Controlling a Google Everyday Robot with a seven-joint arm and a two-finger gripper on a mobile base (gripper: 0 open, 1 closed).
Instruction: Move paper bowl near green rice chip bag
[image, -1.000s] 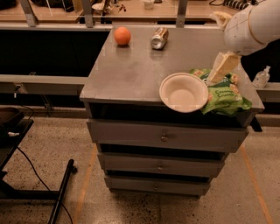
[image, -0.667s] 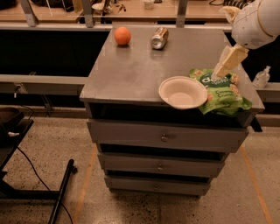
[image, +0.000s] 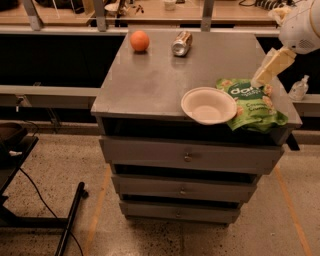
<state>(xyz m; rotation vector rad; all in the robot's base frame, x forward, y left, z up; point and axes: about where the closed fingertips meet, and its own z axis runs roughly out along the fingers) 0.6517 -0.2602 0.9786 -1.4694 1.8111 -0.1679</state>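
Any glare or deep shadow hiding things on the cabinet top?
Camera view: dim warm light, no harsh glare on the grey cabinet top. The off-white paper bowl and crinkled green rice chip bag are well lit, as is the pale gripper above the bag's far edge. Only the slot beneath is black.

At the middle of the scene, a grey metal bench (image: 150, 85) with a flat top over an open shelf gap and three drawers, a small round knob (image: 187, 158) on the top drawer front. At the far left of the top, a round orange fruit (image: 140, 41). Just right of it but apart, a silver drink can (image: 182, 43) on its side. Off the right edge, on a lower ledge, a small clear plastic bottle (image: 299, 89). Over the right part of the top, the gripper (image: 262, 77). Below, a speckled stone floor (image: 150, 225) with orange tape lines (image: 100, 210). Near left, a thin black cable (image: 35, 195) and a slanting black bar (image: 70, 220). Along the far side, a pale wooden counter (image: 150, 12).
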